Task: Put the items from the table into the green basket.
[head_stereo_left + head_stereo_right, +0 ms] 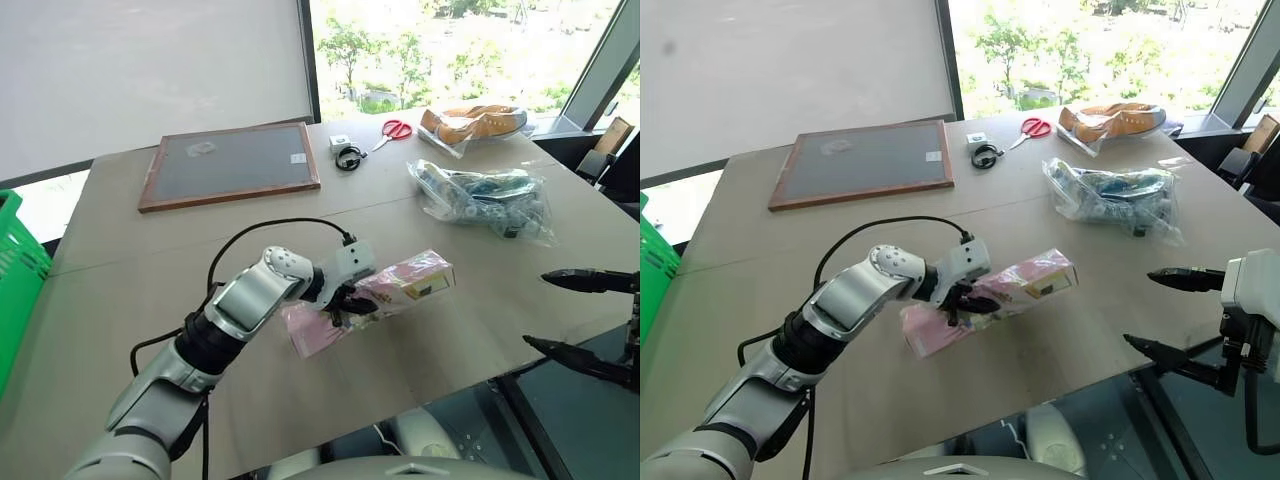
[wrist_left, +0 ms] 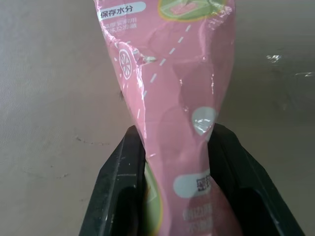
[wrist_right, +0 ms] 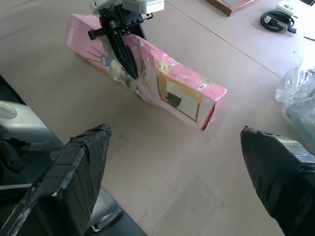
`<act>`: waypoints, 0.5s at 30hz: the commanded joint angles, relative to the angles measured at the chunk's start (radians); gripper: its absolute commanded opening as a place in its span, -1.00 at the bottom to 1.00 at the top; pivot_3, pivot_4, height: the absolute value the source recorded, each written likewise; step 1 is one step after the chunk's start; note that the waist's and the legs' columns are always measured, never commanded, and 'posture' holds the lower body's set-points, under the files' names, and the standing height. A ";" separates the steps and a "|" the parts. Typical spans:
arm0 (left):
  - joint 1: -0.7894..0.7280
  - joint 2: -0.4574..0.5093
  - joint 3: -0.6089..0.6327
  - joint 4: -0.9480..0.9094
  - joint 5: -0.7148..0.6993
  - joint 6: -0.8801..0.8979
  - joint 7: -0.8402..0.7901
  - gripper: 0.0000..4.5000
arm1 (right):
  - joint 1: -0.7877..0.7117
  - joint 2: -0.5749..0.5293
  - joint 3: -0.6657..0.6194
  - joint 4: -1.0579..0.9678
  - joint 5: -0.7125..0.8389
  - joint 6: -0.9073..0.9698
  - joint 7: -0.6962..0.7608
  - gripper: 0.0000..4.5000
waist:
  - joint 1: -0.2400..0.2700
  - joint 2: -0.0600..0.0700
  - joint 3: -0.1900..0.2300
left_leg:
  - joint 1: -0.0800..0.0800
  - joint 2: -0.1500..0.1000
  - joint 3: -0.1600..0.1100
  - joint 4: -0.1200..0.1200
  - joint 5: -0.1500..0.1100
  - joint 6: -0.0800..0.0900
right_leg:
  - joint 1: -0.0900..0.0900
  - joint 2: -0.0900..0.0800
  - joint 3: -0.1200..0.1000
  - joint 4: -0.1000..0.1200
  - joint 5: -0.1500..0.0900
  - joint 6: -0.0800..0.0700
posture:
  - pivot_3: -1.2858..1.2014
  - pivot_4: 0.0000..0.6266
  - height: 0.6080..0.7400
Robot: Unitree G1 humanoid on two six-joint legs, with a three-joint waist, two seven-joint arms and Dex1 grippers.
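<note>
Jaws of the left gripper (image 1: 345, 303) pinch the long pink box (image 1: 400, 290) near its middle, well apart from the green basket (image 1: 15, 275); its wrap looks light, crumply, slippery; right gripper (image 1: 585, 315) gapes empty.

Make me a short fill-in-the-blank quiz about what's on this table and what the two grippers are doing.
1. The left gripper is shut on the long ____ box.
2. The right gripper has its jaws ____.
3. The scissors have ____ handles.
4. The basket is bright ____.

Missing words: pink; open; red; green
</note>
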 commanded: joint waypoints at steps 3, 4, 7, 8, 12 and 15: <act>0.028 0.043 0.239 -0.045 -0.117 -0.002 0.000 -0.32 | -0.107 -0.014 0.067 0.019 0.044 -0.025 -0.042 1.00 | -0.006 -0.001 0.001 | -0.001 0.000 -0.001 0.000 0.000 0.000 | -0.001 0.000 0.000 0.001 0.001 0.002 | -0.20 -0.85 1.00; 0.030 0.051 0.277 -0.035 -0.124 0.007 0.018 -0.32 | -0.141 -0.010 0.099 0.028 0.051 -0.027 -0.062 1.00 | -0.007 -0.002 0.002 | -0.001 0.000 -0.001 0.000 0.000 0.000 | -0.001 0.000 0.000 0.001 0.001 0.002 | -0.19 -0.86 1.00; 0.043 0.068 0.374 0.011 -0.098 -0.014 0.110 -0.32 | -0.261 0.011 0.246 0.047 0.039 -0.043 -0.135 1.00 | -0.007 -0.002 0.002 | -0.001 0.000 0.000 0.001 0.000 0.000 | -0.001 0.000 0.000 0.001 0.001 0.002 | -0.15 -0.89 1.00; 0.045 0.065 0.398 0.026 -0.083 -0.028 0.148 -0.32 | -0.297 0.020 0.293 0.054 0.036 -0.045 -0.153 1.00 | -0.004 -0.002 0.001 | -0.001 0.000 0.000 0.001 0.000 0.000 | -0.001 0.000 0.000 0.001 0.002 0.002 | -0.12 -0.91 1.00; 0.031 0.038 0.508 0.061 -0.050 -0.043 0.311 -0.32 | -0.518 0.093 0.563 0.140 -0.072 -0.070 -0.240 1.00 | 0.022 -0.003 0.001 | -0.002 0.000 -0.001 0.001 0.000 0.000 | -0.002 0.000 0.000 0.001 0.002 0.003 | -0.04 -0.97 1.00; 0.000 0.022 0.621 0.052 -0.045 -0.064 0.424 -0.32 | -0.809 0.251 0.806 0.352 -0.272 -0.095 -0.379 1.00 | 0.048 -0.005 0.001 | -0.003 0.000 0.000 0.002 0.000 0.000 | -0.005 0.000 0.001 0.004 0.004 0.001 | 0.00 -0.99 1.00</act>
